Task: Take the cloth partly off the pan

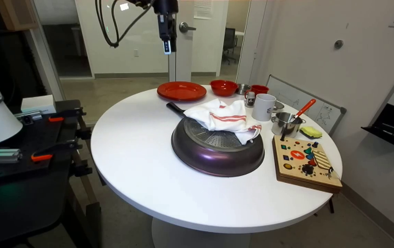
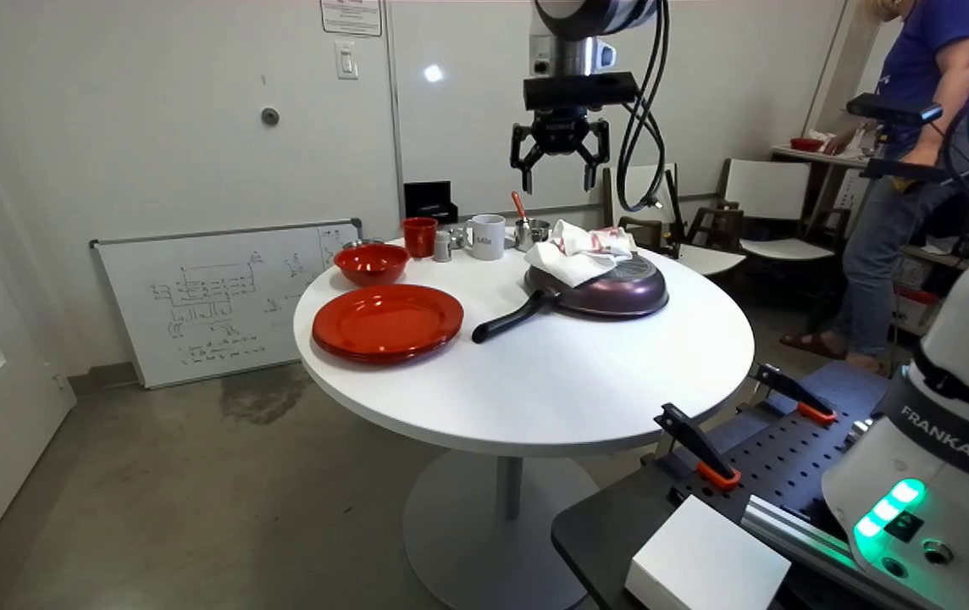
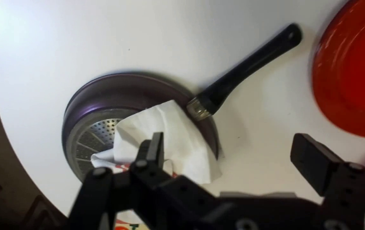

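The pan lies upside down on the white round table, dark purple with a grey base, in both exterior views (image 1: pixel 214 163) (image 2: pixel 624 296) and the wrist view (image 3: pixel 106 91). A white cloth with red stripes lies crumpled over part of the pan's base, toward the handle side, in both exterior views (image 1: pixel 217 113) (image 2: pixel 573 258). In the wrist view the cloth (image 3: pixel 185 143) is partly hidden by a finger. My gripper is open and empty, high above the table, in both exterior views (image 1: pixel 167 48) (image 2: pixel 559 178). Its spread fingers show in the wrist view (image 3: pixel 228 147).
Red plates (image 1: pixel 181 90) and a red bowl (image 1: pixel 223 88) stand near the pan's black handle (image 2: pixel 514 318). A white mug (image 1: pixel 263 107), a metal pot with a red-handled utensil (image 1: pixel 281 124), a sponge (image 1: pixel 310 132) and a wooden switch board (image 1: pixel 305 168) stand beyond the pan.
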Action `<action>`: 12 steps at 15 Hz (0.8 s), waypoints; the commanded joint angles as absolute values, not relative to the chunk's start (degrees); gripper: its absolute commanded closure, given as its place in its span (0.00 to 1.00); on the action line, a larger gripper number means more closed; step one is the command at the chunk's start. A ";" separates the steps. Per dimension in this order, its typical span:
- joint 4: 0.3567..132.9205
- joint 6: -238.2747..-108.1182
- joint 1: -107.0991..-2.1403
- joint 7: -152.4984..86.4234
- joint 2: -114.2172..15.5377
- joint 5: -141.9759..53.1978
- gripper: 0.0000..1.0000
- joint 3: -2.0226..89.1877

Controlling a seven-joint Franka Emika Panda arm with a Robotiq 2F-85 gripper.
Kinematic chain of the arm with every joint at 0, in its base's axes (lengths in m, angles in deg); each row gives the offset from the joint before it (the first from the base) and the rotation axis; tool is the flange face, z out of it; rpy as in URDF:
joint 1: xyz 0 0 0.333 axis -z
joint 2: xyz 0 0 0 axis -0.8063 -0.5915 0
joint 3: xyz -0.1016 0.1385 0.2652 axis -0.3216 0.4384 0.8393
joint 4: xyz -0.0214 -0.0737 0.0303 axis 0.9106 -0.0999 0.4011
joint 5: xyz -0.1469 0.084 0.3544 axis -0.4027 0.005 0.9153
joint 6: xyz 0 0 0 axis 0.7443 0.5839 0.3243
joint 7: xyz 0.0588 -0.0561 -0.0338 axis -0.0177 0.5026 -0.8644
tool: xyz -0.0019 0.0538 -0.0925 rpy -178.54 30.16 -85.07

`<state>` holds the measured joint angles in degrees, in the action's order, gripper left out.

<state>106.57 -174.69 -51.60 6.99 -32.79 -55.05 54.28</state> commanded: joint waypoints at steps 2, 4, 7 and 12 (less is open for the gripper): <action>100.12 -180.30 -50.28 15.62 -43.51 -57.79 0.00 46.39; 97.41 -179.74 -49.65 14.79 -46.07 -52.51 0.00 43.64; 94.21 -177.44 -48.19 12.17 -48.41 -41.77 0.00 42.21; 94.44 -177.96 -48.33 0.23 -49.38 -30.10 0.00 43.46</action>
<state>95.58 -179.45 -47.37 4.38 -48.00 -31.97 43.46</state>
